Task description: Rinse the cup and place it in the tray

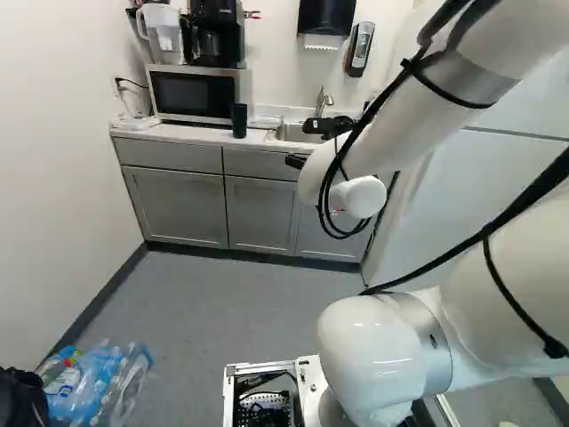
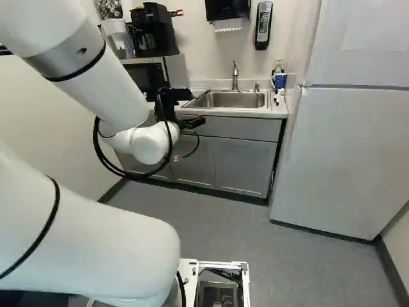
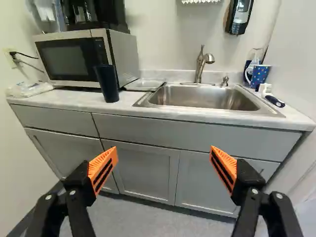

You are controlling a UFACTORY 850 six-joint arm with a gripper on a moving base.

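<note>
My gripper (image 2: 193,107) is in front of the counter in the right base view. In the wrist view the gripper (image 3: 164,159) stands wide open, with nothing between its orange-padded fingers. A tall dark cup (image 3: 107,83) stands upright on the counter, ahead of the fingers and in front of the microwave's right end; the same cup (image 1: 239,121) shows in the left base view. A shallow clear tray (image 3: 145,84) lies between that cup and the steel sink (image 3: 205,98), left of the tap (image 3: 201,64). Beyond the sink's other end is a blue dotted cup (image 3: 259,75).
The microwave (image 3: 74,57) carries a coffee maker and a pitcher. A brush (image 3: 271,98) lies by the counter's end. Grey cabinets (image 3: 143,170) front the counter, and a tall white fridge (image 2: 339,160) stands right of it. Bagged bottles (image 1: 98,382) are on the floor at left.
</note>
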